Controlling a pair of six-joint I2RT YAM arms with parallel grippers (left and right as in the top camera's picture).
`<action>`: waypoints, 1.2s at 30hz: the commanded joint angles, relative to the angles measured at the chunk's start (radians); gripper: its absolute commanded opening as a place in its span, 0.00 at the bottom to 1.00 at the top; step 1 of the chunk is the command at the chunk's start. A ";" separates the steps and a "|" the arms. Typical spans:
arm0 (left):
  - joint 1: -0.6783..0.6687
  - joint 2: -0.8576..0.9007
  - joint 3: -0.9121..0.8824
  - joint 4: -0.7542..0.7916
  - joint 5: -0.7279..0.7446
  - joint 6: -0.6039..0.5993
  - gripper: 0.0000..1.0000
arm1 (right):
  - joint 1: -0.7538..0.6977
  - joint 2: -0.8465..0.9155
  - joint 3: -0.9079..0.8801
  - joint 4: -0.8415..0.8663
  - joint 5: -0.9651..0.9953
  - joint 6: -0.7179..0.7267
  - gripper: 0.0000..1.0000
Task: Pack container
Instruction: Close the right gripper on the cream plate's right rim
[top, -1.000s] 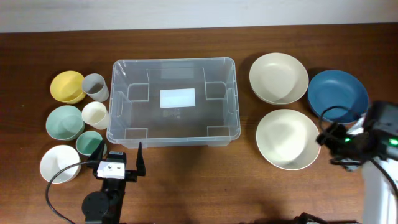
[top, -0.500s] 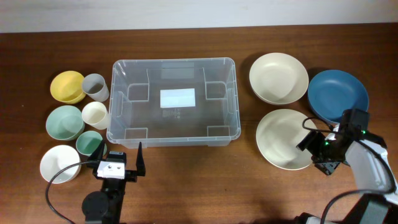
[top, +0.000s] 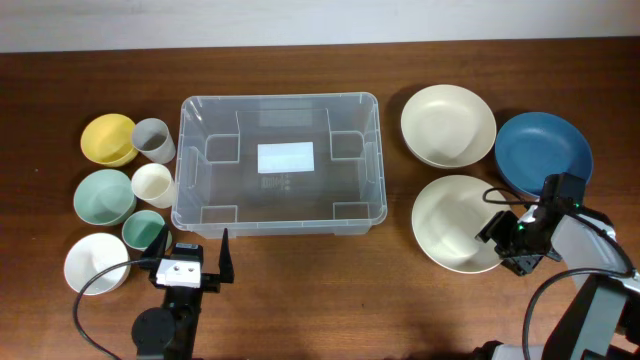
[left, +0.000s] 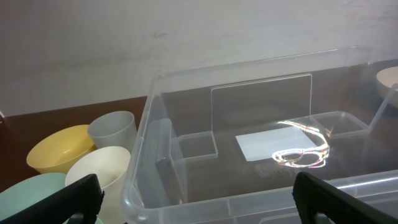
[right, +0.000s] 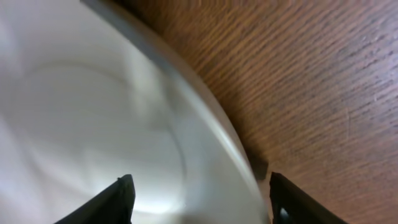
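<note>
The container (top: 190, 150) is a large clear plastic bin with a white label on its base, standing empty at the table's centre. In the left wrist view it fills most of the frame. My left gripper (top: 192, 262) is open and empty just in front of the bin's near left corner, and it also shows in the left wrist view (left: 198, 205). My right gripper (top: 505, 240) is open at the right rim of the near cream bowl (top: 450, 220). In the right wrist view its fingers (right: 202, 202) straddle that bowl's rim (right: 93, 112).
Right of the bin are a second cream bowl (top: 447, 123) and a blue bowl (top: 543, 150). Left of the bin are a yellow bowl (top: 107, 138), grey cup (top: 153, 139), cream cup (top: 153, 184), green bowl (top: 103, 196), teal cup (top: 143, 230) and white bowl (top: 95, 263).
My right arm has moved left from the table's right edge to the right rim of the near cream bowl. The left arm and the bin have not moved.
</note>
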 joint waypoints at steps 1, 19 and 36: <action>0.005 -0.008 -0.002 -0.009 -0.007 0.013 1.00 | -0.003 0.012 -0.021 0.011 -0.005 -0.004 0.64; 0.005 -0.008 -0.002 -0.009 -0.007 0.013 1.00 | -0.003 0.012 -0.027 0.044 0.018 -0.004 0.63; 0.005 -0.008 -0.002 -0.009 -0.007 0.013 1.00 | -0.003 0.012 -0.060 0.072 0.028 0.016 0.61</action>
